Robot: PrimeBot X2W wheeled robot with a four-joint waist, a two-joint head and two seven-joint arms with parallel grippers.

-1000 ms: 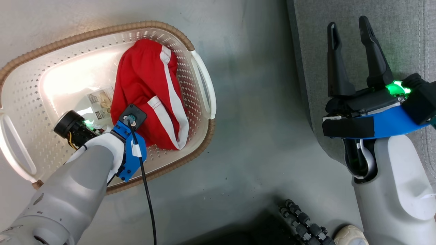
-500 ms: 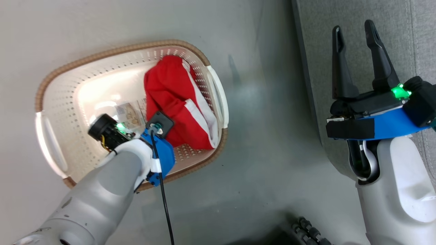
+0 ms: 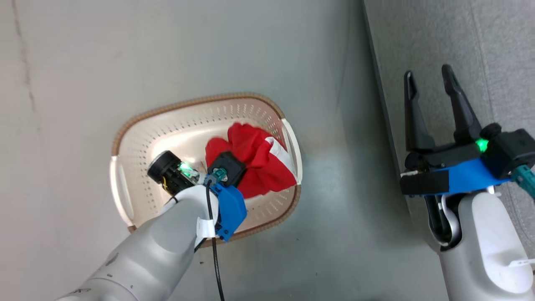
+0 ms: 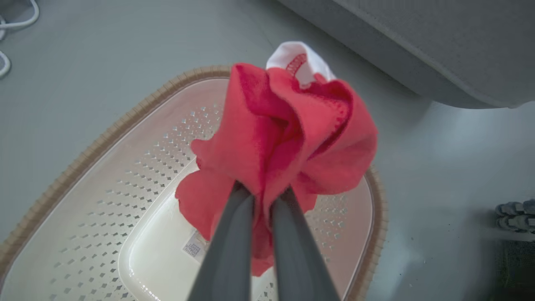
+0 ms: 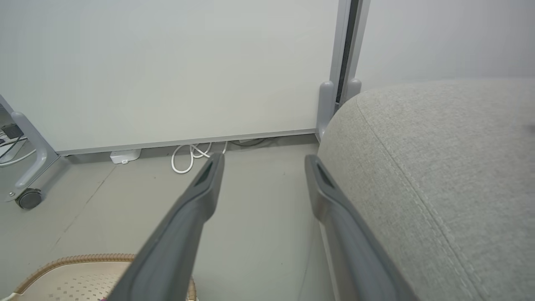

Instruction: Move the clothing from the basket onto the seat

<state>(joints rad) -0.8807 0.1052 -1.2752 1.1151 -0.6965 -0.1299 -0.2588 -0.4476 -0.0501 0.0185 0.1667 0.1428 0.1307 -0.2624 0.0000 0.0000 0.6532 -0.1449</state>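
Pinching a bunched fold of soft bright red clothing with white trim (image 4: 292, 125), the left gripper (image 4: 262, 193) has its two dark fingers nearly together, with the cloth clamped between them. The garment hangs crumpled over the right end of the oval cream-white perforated plastic basket with a brown woven-look rim (image 3: 142, 138). Whether its lower folds touch the basket bottom, cannot tell. A small white label (image 4: 195, 247) shows on the basket bottom just beside the cloth. The basket sits on pale grey floor (image 3: 209, 50), apart from the large grey fabric-upholstered seat (image 3: 459, 50) to its right. The right gripper (image 3: 427, 72) hovers at the seat's edge, fingers spread wide, nothing between them. White cables (image 5: 192, 156) lie at the wall base.
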